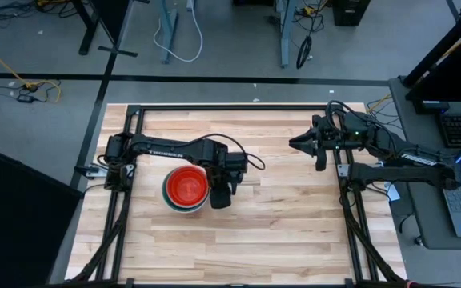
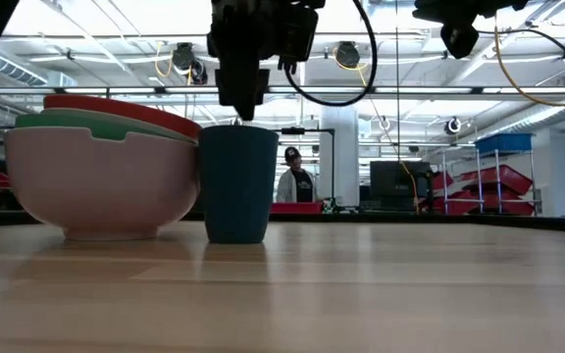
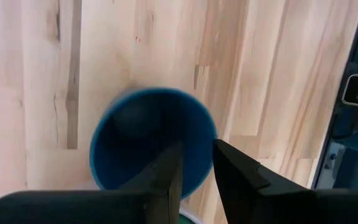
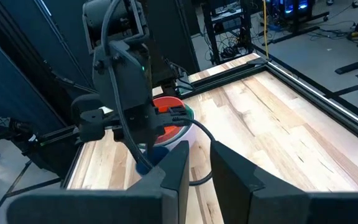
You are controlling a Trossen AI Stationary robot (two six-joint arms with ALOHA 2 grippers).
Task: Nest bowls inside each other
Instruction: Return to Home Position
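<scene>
The bowls point(image 1: 186, 190) stand nested in one stack left of the table's middle: a red one point(image 1: 187, 185) on top, a green rim point(image 2: 106, 125) below it, and a large pink one point(image 2: 106, 186) resting on the wood. A dark blue cup point(image 2: 238, 183) stands upright on the table right beside the stack. My left gripper point(image 2: 240, 116) points down just above the cup's rim point(image 3: 211, 134), narrowly open, with one finger over the cup's inside and one over its outside. My right gripper point(image 1: 294, 144) waits high at the table's right side, narrowly open point(image 4: 199, 155) with nothing in it.
A black frame rail point(image 1: 230, 108) runs around the table top. Bare wood point(image 1: 286, 224) lies to the right of the stack and toward the near edge. A person point(image 2: 292, 178) stands far off in the room behind the table.
</scene>
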